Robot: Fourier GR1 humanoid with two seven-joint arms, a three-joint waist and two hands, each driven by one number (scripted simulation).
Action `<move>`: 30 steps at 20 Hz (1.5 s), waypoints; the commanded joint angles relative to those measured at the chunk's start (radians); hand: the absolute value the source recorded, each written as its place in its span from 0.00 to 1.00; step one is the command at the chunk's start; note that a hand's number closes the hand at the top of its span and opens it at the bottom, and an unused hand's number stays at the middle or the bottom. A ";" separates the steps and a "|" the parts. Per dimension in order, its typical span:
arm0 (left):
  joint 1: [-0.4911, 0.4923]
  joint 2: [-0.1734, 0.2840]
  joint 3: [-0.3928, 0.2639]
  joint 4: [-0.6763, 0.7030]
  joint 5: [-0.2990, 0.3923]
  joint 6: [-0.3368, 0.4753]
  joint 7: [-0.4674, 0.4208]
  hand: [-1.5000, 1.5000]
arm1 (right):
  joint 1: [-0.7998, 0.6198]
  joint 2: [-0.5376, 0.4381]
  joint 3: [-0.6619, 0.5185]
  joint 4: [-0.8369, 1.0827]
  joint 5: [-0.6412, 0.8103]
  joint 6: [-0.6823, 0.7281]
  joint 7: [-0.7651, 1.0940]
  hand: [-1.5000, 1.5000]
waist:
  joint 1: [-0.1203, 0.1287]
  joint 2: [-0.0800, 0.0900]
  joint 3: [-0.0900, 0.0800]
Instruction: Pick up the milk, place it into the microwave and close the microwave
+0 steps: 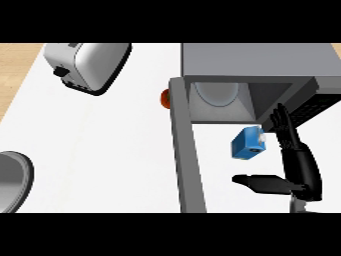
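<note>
The milk [247, 143] is a small blue carton with a white cap, lying tilted on the white counter just in front of the microwave [261, 60]. The microwave's cavity faces me, with a round glass plate [217, 93] inside. Its grey door [185, 150] swings out toward me at the carton's left. My right hand [300, 162] is open to the right of the carton, fingers straight and pointing at the cavity, thumb spread out below the carton. The fingertips lie close beside the carton's cap; contact cannot be made out. My left hand does not show.
A silver toaster [88, 65] stands at the back left. A grey metal pot [3, 182] sits at the left edge. Something small and orange [164, 98] peeks out behind the door's hinge side. The white counter [99, 150] stretches between the pot and the door.
</note>
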State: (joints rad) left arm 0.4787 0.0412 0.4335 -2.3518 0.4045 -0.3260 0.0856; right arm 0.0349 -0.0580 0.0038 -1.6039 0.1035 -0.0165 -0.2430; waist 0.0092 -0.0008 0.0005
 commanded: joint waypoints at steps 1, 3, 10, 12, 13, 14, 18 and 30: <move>0.039 -0.039 0.005 -0.028 0.036 -0.052 -0.050 0.00 | 0.010 -0.043 -0.076 0.135 -0.042 0.041 -0.109 0.00 | 0.001 0.000 0.000; -0.023 -0.007 0.028 0.016 0.040 -0.048 -0.027 0.00 | -0.023 -0.015 -0.059 0.256 -0.012 0.027 -0.196 0.00 | 0.000 0.001 0.000; 0.061 -0.040 0.014 -0.026 0.052 -0.054 -0.051 0.00 | -0.125 -0.082 -0.139 0.451 -0.057 0.097 -0.293 0.00 | 0.003 0.000 0.000; -0.012 0.014 0.101 -0.012 0.120 -0.060 0.017 0.00 | -0.149 -0.084 -0.131 0.512 -0.047 0.114 -0.340 0.00 | 0.001 0.001 0.000; -0.014 -0.040 0.020 -0.035 0.035 -0.030 0.006 0.00 | -0.155 -0.062 -0.112 0.511 -0.015 0.073 -0.330 0.00 | -0.001 0.001 0.000; 0.044 -0.040 0.025 -0.012 0.049 -0.072 -0.067 0.00 | -0.151 -0.059 -0.115 0.584 0.000 0.067 -0.417 0.00 | 0.003 0.001 0.000; -0.043 0.014 0.095 0.004 0.091 -0.033 0.018 0.00 | -0.225 -0.089 -0.151 0.683 -0.005 0.064 -0.438 0.00 | -0.001 0.001 0.000; 0.033 -0.040 0.057 -0.120 0.116 -0.051 0.066 0.00 | -0.385 -0.093 -0.192 1.093 0.036 0.032 -0.699 1.00 | 0.011 0.004 0.001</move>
State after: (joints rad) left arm 0.4878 0.0185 0.5177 -2.3418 0.4811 -0.4003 0.1086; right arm -0.3132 -0.1321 -0.1695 -0.6327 0.1393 -0.0108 -0.8506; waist 0.0173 0.0014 0.0011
